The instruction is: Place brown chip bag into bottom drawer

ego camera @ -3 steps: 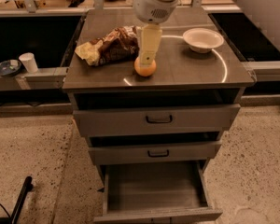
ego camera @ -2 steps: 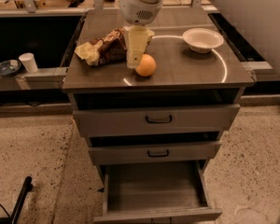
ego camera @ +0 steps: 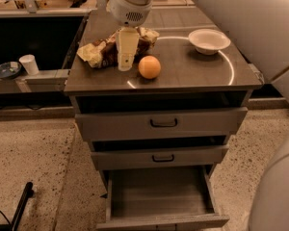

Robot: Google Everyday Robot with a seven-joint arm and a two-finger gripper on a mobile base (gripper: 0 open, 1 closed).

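Note:
The brown chip bag (ego camera: 102, 51) lies crumpled on the cabinet top, left of centre, with pale yellow ends. My gripper (ego camera: 125, 61) hangs down from the white arm right over the bag's right half, its pale fingers in front of the bag and hiding its middle. The bottom drawer (ego camera: 161, 196) is pulled out below, a wide shallow grey tray with nothing in it.
An orange (ego camera: 149, 67) sits just right of the gripper. A white bowl (ego camera: 209, 40) stands at the back right of the cabinet top (ego camera: 192, 73). Two upper drawers (ego camera: 164, 123) with black handles are slightly open. A white cup (ego camera: 29, 64) stands on a ledge at left.
The gripper has moved left from above the orange to over the chip bag. The bag, orange and bowl have not moved.

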